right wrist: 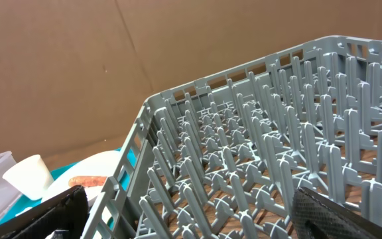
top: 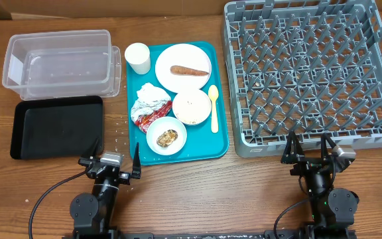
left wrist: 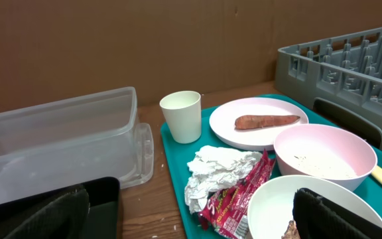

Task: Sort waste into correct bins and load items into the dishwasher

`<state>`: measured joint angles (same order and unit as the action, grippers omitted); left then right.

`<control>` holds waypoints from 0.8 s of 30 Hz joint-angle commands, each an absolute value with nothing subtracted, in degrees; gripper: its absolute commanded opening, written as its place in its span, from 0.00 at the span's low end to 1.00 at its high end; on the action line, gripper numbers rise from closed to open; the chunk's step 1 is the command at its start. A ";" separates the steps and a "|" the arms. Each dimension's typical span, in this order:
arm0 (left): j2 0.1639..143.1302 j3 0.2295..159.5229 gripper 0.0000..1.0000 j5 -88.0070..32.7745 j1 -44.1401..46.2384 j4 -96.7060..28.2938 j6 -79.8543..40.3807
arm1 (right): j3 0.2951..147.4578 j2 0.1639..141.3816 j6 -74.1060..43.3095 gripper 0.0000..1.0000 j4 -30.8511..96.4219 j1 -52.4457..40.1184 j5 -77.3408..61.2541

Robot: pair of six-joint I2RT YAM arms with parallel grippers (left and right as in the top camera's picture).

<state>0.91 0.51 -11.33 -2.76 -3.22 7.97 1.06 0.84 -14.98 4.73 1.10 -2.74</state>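
Observation:
On the teal tray (top: 221, 143) stand a white cup (top: 138, 58), a pale plate (top: 178, 83) bearing a brown carrot-like stick (top: 190, 70), a crumpled napkin (top: 150, 95), a red-and-white wrapper (top: 148, 117), a bowl with rice grains (top: 191, 107), a yellow spoon (top: 213, 106) and a small bowl holding a brown lumpy piece (top: 167, 137). My left gripper (top: 115, 155) hangs open at the tray's near left corner, holding nothing. The right gripper (top: 308, 147) is open and empty at the near edge of the grey dish rack (top: 314, 73). In the left wrist view the napkin (left wrist: 217, 169) and wrapper (left wrist: 241, 199) lie just ahead.
A clear tub (top: 62, 60) sits at the far left, with a shallow black tray (top: 57, 126) in front of it. Small white crumbs dot the wood between the black tray and the teal tray. A brown cardboard wall backs the table.

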 commanded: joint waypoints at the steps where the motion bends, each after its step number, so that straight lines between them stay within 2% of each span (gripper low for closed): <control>1: 0.27 0.27 1.00 -11.46 -3.09 -3.18 8.80 | 0.45 0.16 -15.18 1.00 4.51 1.30 -2.68; 16: 0.27 0.27 1.00 -11.73 -3.09 -3.07 8.80 | 0.45 0.16 -15.46 1.00 4.36 1.30 -3.40; 24: 0.27 0.27 1.00 -13.23 -3.07 -3.14 8.54 | 0.54 0.16 -15.42 1.00 -1.34 1.30 -10.76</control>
<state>0.91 0.49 -11.62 -2.76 -3.20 7.97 1.06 0.84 -15.00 0.89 1.10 -7.18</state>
